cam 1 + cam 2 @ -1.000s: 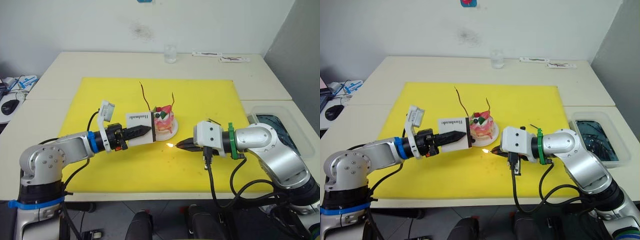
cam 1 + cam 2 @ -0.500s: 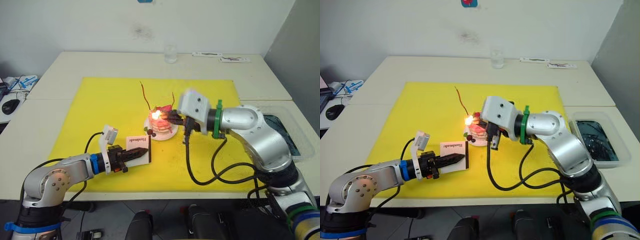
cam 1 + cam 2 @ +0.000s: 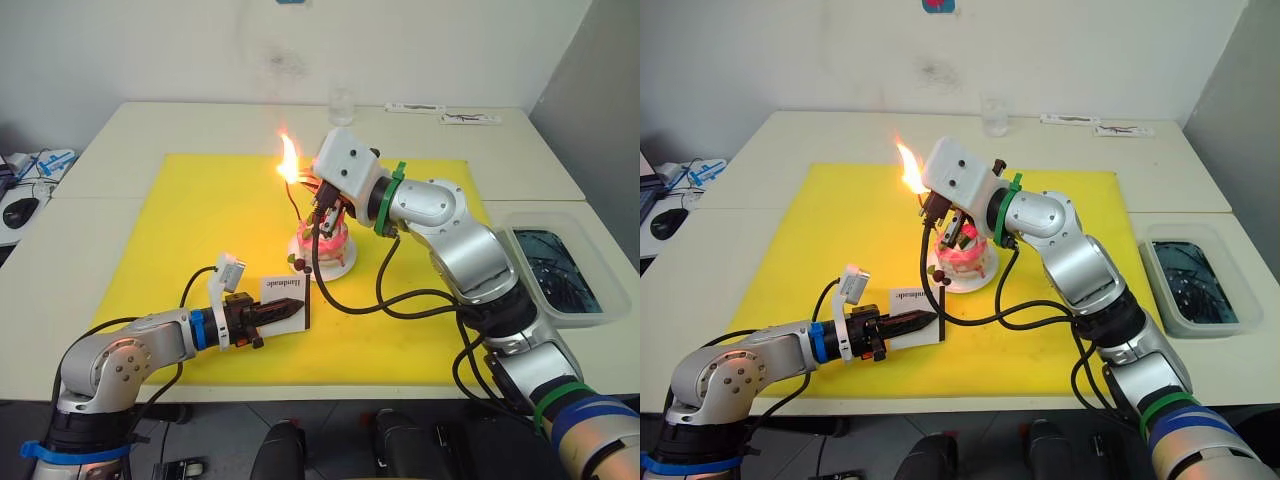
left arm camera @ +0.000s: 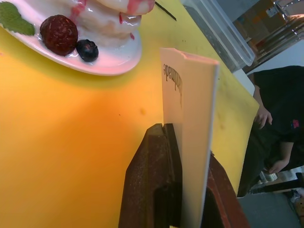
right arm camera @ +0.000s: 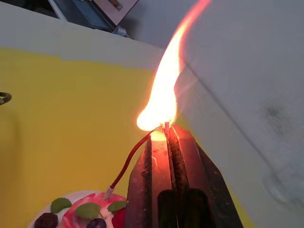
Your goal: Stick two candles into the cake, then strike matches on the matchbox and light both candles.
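Flame (image 3: 289, 158) at upright candle (image 3: 294, 200) tip, right gripper (image 3: 308, 183) clenched on match; left gripper (image 3: 296, 307) grasping upright matchbox (image 3: 288, 298).

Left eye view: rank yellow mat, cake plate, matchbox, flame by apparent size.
1. yellow mat
2. cake plate
3. matchbox, nearer the camera, so its lead over the flame is unsure
4. flame

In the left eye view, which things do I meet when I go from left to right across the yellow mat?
left gripper holding the matchbox → flame at the right gripper → cake on its plate
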{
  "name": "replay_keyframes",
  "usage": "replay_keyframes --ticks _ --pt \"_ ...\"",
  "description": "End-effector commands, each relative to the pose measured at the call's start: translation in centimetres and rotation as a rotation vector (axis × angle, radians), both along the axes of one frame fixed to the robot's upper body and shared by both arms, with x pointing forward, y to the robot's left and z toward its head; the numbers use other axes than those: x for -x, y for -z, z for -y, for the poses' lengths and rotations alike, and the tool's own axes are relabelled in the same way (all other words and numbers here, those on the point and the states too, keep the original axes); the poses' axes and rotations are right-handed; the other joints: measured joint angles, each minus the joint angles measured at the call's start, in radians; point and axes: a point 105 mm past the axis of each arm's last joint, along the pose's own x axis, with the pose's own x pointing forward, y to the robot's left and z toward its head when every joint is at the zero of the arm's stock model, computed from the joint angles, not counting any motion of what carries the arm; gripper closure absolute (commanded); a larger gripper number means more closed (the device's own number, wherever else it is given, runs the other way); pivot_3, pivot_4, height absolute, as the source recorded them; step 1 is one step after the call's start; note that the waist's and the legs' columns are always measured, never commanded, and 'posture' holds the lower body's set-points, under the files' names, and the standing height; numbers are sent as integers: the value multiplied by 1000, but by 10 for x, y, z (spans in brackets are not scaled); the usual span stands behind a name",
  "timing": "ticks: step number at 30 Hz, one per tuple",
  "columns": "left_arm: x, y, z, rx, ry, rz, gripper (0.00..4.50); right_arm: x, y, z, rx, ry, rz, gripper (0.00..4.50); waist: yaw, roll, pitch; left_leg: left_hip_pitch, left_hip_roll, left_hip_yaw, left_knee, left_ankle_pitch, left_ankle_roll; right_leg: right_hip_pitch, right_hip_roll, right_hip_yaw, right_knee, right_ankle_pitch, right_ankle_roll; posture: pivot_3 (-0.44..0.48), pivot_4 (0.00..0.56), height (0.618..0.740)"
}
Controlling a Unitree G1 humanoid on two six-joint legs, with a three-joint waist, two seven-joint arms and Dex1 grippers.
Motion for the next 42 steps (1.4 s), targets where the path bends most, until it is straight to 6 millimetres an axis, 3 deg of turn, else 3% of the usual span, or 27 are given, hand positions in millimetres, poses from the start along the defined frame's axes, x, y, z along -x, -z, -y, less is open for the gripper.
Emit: replay_keyframes --ticks 1,19,42 --pt "0 -8 5 10 21 46 4500 1 -15 -6 2 -15 99 4483 0 0 0 0 0 0 0 0 0 0 0 0 0 0 0 0 150 740" --pt "1 -5 5 10 22 45 4500 -11 -7 -15 47 -25 185 4483 -1 0 0 0 0 0 0 0 0 0 0 0 0 0 0 0 150 740" --pt "1 -6 4 16 21 44 4500 -15 -2 -9 70 -17 162 4483 -1 0 0 0 0 0 0 0 0 0 0 0 0 0 0 0 150 740"
